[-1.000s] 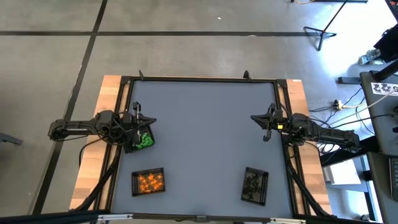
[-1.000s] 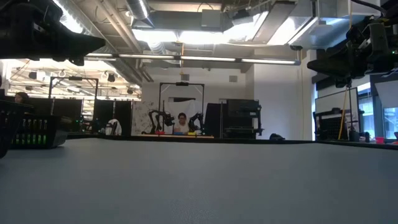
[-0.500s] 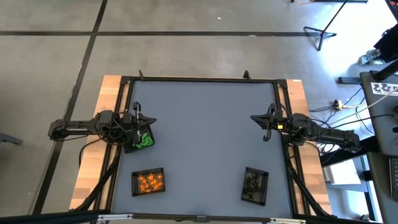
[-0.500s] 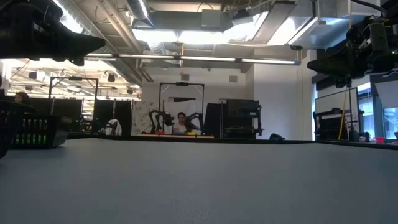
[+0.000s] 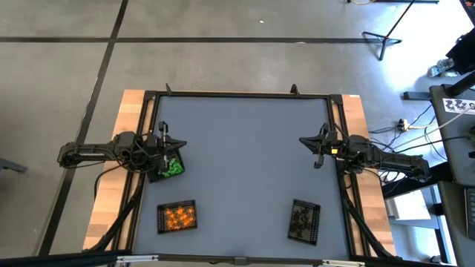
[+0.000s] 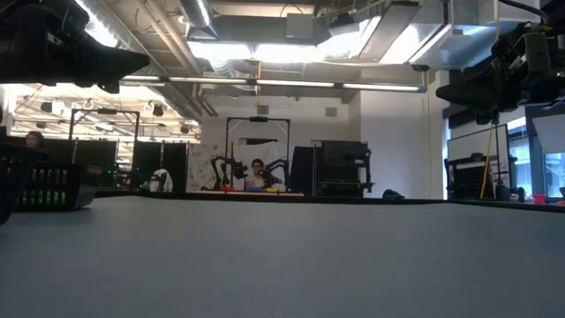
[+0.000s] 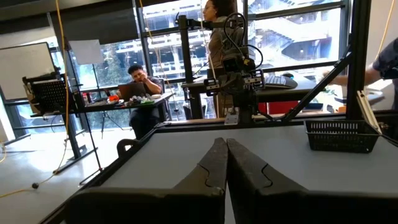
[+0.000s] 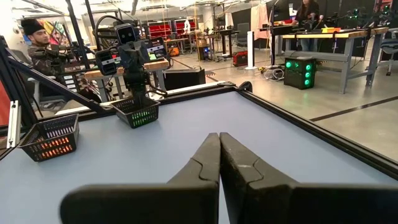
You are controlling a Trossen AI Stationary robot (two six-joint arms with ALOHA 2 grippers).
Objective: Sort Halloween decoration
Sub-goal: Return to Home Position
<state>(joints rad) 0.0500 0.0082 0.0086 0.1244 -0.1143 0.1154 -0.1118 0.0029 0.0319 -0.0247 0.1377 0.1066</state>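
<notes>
Surface: grey matte table top (image 5: 245, 148) in an open workshop, bare across its middle, with no loose trinket showing on it.
Left jaws: the dark two-finger left gripper (image 7: 225, 144) is pressed closed on nothing and raised over the table's left edge.
Right jaws: the dark two-finger right gripper (image 8: 219, 138) is likewise closed and empty, raised over the table's right edge and facing across the table.
Green lot: bright green plastic trinkets (image 5: 174, 167) lie in the first black mesh tray (image 8: 138, 116), at the table's left edge just beneath the left gripper.
Orange lot: bright orange plastic trinkets (image 5: 177, 216) lie in the second black mesh tray (image 5: 159, 217), toward the table's left corner on its lower side in the high view.
Black lot: small black plastic trinkets (image 5: 303, 216) lie in the third black mesh tray (image 7: 342, 135), toward the right corner of that same side.
Change: none over the last second; arms and trays sit as they did.
Meaning: the sorting looks finished, with both arms apparently parked at rest.
</notes>
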